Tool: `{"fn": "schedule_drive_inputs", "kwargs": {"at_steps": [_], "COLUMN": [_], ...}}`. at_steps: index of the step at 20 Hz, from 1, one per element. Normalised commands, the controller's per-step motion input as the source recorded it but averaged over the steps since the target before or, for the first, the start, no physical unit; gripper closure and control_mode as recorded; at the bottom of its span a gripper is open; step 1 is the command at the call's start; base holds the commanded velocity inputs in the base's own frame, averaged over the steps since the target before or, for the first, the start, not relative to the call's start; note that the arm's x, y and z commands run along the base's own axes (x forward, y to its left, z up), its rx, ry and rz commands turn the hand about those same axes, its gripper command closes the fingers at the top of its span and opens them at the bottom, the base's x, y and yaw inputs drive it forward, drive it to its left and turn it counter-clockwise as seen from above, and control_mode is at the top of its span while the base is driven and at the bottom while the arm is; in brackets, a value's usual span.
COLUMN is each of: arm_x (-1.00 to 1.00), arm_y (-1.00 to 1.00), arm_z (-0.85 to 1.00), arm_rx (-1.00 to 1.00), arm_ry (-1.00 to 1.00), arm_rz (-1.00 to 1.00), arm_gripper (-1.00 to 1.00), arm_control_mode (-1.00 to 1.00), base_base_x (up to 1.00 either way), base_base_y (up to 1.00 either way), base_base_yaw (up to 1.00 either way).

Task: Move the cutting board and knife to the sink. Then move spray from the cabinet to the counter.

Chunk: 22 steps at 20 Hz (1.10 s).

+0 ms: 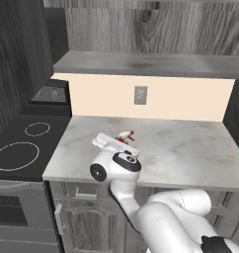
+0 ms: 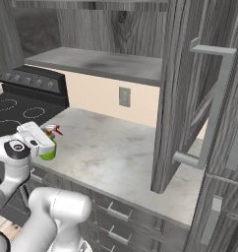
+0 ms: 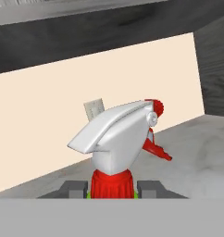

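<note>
Gripping the spray (image 3: 117, 143) at its red neck, my gripper (image 3: 111, 190) has a finger (image 3: 73, 189) on each side. Spray sits low over the counter (image 2: 121, 152), near its 9 o'clock end. Cabinet (image 1: 151, 63) shelf at 12 o'clock; stovetop (image 1: 22, 146) at 9.

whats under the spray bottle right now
The spray stands over the marble counter, gripped by the pincer. Its base shows below the hand, but contact cannot be confirmed.
</note>
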Motion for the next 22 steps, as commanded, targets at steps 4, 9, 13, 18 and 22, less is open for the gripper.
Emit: {"fn": "schedule_drive_inputs", "kwargs": {"at_steps": [4,9,13,18,22], "arm_x": [0.13,0.07,0.00,0.00,0.07], "arm_y": [0.06,0.07,0.07,0.01,0.00], "arm_z": [0.00,0.00,0.00,0.00,0.00], "arm_rx": [0.00,0.00,-0.02,-0.06,-0.18], "arm_ry": [0.18,0.02,-0.01,-0.06,0.00], "arm_rz": [-0.06,-0.05,-0.04,-0.04,-0.08], "arm_gripper": [1.00,1.00,1.00,1.00,1.00], "arm_control_mode": [-1.00,-1.00,-1.00,-1.00,-1.00], "base_base_x": [0.00,0.00,0.00,0.00,0.00], "base_base_y": [0.00,0.00,0.00,0.00,0.00], "base_base_yaw": [0.00,0.00,0.00,0.00,0.00]}}
